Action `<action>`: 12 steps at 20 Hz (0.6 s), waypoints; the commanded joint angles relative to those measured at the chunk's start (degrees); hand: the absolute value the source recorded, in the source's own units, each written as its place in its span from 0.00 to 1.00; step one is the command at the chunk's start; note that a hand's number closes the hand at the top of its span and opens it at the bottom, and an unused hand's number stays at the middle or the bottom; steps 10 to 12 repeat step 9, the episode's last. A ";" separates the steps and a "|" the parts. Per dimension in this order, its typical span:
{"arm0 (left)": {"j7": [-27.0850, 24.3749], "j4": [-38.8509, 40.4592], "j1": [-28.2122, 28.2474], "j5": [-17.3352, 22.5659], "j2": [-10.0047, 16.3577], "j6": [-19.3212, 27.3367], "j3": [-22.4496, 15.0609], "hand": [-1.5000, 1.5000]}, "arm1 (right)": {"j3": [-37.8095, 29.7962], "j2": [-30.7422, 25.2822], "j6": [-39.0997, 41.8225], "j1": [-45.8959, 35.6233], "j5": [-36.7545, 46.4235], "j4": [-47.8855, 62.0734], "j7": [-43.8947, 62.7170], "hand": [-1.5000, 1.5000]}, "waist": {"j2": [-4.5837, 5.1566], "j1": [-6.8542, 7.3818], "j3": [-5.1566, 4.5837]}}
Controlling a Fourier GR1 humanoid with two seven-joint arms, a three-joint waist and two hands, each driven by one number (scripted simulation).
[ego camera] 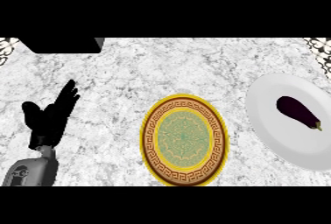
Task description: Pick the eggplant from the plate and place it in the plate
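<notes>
Grey-and-white speckled stone makes up the tabletop point(116, 74) you are looking down on from the head view.

Near the middle, a touch toward 6 o'clock, you have a patterned plate point(184, 138) with a gold rim, a brown key-pattern band and a green centre; nothing lies on it. Out at 3 o'clock sits a plain white plate point(271, 131), its far side cut by the view's right edge. The two plates lie near each other but apart, with a strip of stone between them.

Your eggplant point(297, 111) lies on the white plate, in its upper right part. It is dark purple, set on a slant, with the rounded end toward 10 o'clock and the stem end toward 4 o'clock.

At 9 o'clock your left hand point(45, 120) shows, well apart from both plates. Its fingers are straight and point up toward 1 o'clock, the thumb is spread out to the left, and it has hold of nothing. Its grey forearm point(32, 170) comes in from 7 o'clock.

At 11 o'clock a dark block point(65, 45) sits against the top edge. Your right hand does not show.
</notes>
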 commanded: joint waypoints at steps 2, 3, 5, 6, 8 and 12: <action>-3.69 2.91 0.64 -1.24 -1.32 0.53 -0.14 0.50 | -3.55 -0.01 3.66 5.63 -3.02 -0.77 -2.98 0.00 | 0.01 -0.15 0.00; -1.59 1.74 0.40 -0.97 0.10 -0.37 0.52 0.50 | -2.82 0.04 3.09 4.74 -1.54 0.42 -2.68 0.00 | 0.02 0.00 0.00; -3.25 0.80 2.81 -0.79 -1.16 -1.03 -0.51 0.50 | -3.58 -2.27 2.62 3.00 -0.16 4.56 -3.55 0.00 | 0.03 0.12 0.00; 0.60 -1.78 0.22 -1.83 -2.27 1.18 -1.75 0.50 | -2.41 -1.03 2.88 4.07 -0.15 0.57 -0.08 0.00 | 0.01 0.05 0.00; 4.89 -2.29 -2.58 1.04 0.46 -0.72 1.05 0.50 | -3.27 -1.17 3.83 6.01 -0.20 -0.52 0.76 0.00 | 0.00 -0.01 0.00; -1.84 1.83 0.29 0.60 0.77 -2.05 1.93 0.50 | -6.23 -2.30 5.69 5.95 -2.66 4.95 -5.08 0.00 | 0.03 0.00 0.00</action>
